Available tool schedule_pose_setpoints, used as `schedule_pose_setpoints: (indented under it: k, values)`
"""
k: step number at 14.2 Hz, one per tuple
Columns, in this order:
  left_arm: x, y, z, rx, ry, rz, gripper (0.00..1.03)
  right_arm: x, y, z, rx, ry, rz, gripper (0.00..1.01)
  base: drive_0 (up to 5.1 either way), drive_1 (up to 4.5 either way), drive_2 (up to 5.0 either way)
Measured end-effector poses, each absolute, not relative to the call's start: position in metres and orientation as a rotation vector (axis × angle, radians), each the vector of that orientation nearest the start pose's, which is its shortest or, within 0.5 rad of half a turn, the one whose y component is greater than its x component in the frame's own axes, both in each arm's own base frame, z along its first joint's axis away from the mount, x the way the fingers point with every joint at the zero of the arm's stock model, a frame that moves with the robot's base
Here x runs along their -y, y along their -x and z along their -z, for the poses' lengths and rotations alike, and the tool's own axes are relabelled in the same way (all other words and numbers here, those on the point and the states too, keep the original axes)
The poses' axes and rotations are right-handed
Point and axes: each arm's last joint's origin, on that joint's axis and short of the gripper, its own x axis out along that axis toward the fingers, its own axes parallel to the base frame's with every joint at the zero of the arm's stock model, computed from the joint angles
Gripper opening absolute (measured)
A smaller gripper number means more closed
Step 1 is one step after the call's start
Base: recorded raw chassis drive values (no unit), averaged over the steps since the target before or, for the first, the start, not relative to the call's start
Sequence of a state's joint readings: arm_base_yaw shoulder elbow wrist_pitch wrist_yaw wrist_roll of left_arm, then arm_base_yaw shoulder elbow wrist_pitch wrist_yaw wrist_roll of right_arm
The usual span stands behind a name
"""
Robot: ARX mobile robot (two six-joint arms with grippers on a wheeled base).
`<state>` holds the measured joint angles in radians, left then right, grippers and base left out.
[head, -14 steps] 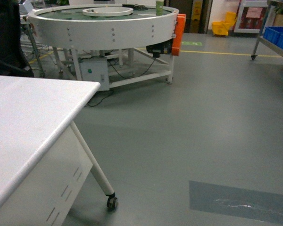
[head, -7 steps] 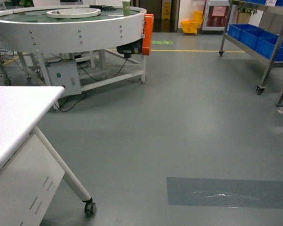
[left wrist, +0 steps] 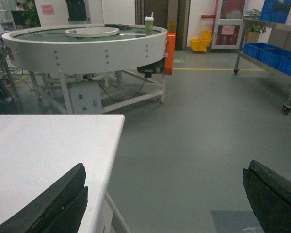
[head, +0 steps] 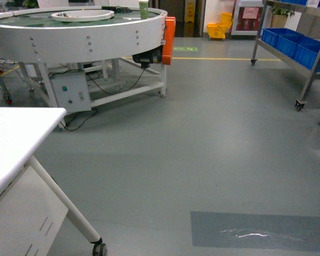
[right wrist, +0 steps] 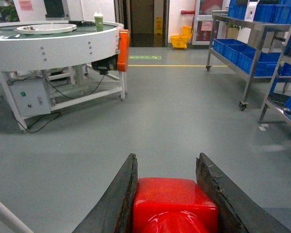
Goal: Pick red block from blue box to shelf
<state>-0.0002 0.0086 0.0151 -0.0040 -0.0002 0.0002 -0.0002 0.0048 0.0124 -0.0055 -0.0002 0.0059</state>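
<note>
- Our right gripper (right wrist: 174, 194) is pinching the red block (right wrist: 174, 201) between both fingers; in the right wrist view the block sits snug between the dark pads at 6 o'clock, stud side facing the camera, so the carry looks secure.
- Our left gripper (left wrist: 165, 194) is spread wide with nothing between its fingers; one finger (left wrist: 48, 204) hangs over the corner of the white table (left wrist: 43, 155) at 7 o'clock, the other sits at 5 o'clock over the floor. Likely kept idle while the other arm does the carrying.
- The red block is out of the blue box, so the pick half of the task looks done.
- The shelf (right wrist: 254, 46) stands at 2 o'clock in the right wrist view, steel rails on castors, dark blue crates (right wrist: 237, 53) on its lower tier. In the head view it is at 1 to 2 o'clock, well apart from us across bare grey floor (head: 202, 149).
- We judge this as the transit step: block in hand, base facing toward the rack, placing not yet begun.
- The round white conveyor table (head: 80, 32) sits at 11 o'clock with a green cup (head: 143, 9) on top; not part of the job.
- Risk: the block is small and glossy, so a jolt while driving could slip it.
</note>
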Motion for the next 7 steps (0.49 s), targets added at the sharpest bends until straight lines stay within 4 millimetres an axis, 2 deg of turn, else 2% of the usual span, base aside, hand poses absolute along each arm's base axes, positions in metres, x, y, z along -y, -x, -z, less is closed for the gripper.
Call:
schedule_pose_setpoints:
  k: [7]
  values:
    - [0.0,-0.0973,-0.1673,-0.001,0.0,-0.001,0.98,0.0,-0.0972,-0.1672,0.006,-0.006,0.0,0.29,0.0,4.15,-4.2]
